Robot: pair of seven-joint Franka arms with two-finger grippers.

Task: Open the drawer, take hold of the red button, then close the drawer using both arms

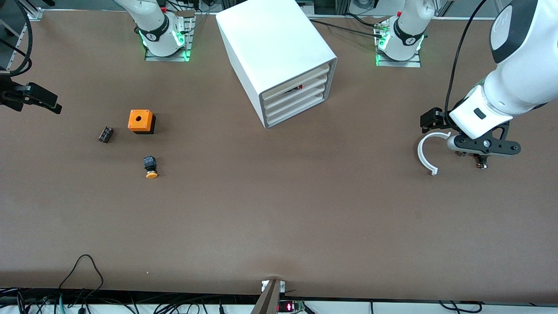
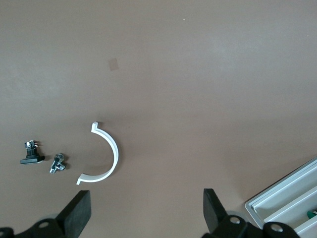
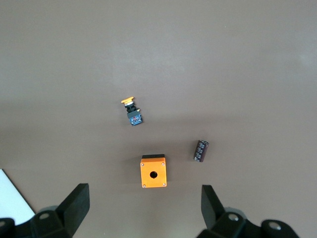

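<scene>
The white cabinet (image 1: pixel 279 48) stands on the table between the two arm bases, and all three drawers are shut. The middle drawer (image 1: pixel 296 97) sits flush with the others. A small red speck (image 1: pixel 299 87) shows in a gap above it; I cannot tell whether it is the button. My left gripper (image 1: pixel 431 120) hangs open and empty over the table at the left arm's end, beside a white curved piece (image 1: pixel 425 152). Its wrist view (image 2: pixel 146 208) shows the cabinet's corner (image 2: pixel 287 203). My right gripper (image 1: pixel 45 102) is open and empty at the right arm's end, as its wrist view (image 3: pixel 145 203) shows.
An orange box with a hole (image 1: pixel 141 120), a small black part (image 1: pixel 105 134) and a yellow-capped button (image 1: pixel 151 167) lie toward the right arm's end. Two small metal and black bits (image 2: pixel 32 153) lie beside the white curved piece (image 2: pixel 106 156).
</scene>
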